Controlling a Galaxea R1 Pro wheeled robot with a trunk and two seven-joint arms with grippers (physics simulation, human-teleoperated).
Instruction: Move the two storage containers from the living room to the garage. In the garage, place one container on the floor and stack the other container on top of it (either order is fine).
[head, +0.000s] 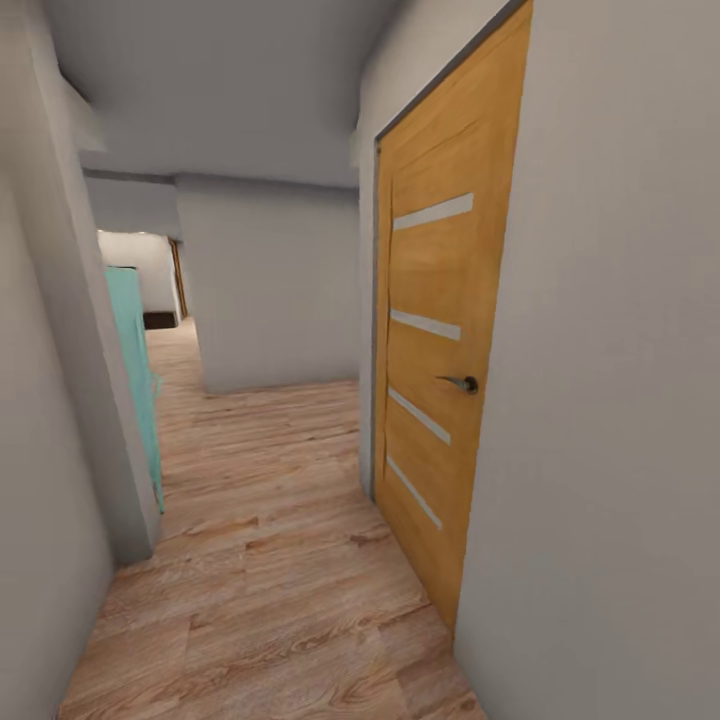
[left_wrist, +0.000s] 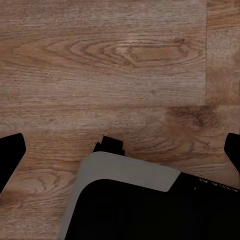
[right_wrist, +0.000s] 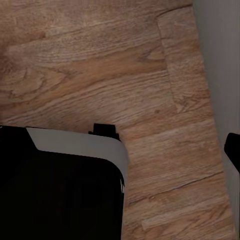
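The two storage containers are out of view, as are the living room and the garage. I am in a narrow corridor with light wood-plank flooring (head: 270, 560). My left gripper (left_wrist: 120, 155) hangs open over the planks with nothing between its black fingertips (left_wrist: 10, 155). My right gripper (right_wrist: 120, 152) also hangs open and empty over the planks; one dark fingertip (right_wrist: 233, 150) shows close to a pale wall (right_wrist: 225, 60). My own grey-and-black body (left_wrist: 130, 200) lies under both grippers.
An orange-wood door (head: 440, 370) with pale stripes stands shut in the right wall, its handle (head: 462, 383) at mid height. A teal panel (head: 135, 380) juts from the left wall. A white wall block (head: 270, 290) ends the corridor ahead; the passage (head: 172, 345) continues to its left.
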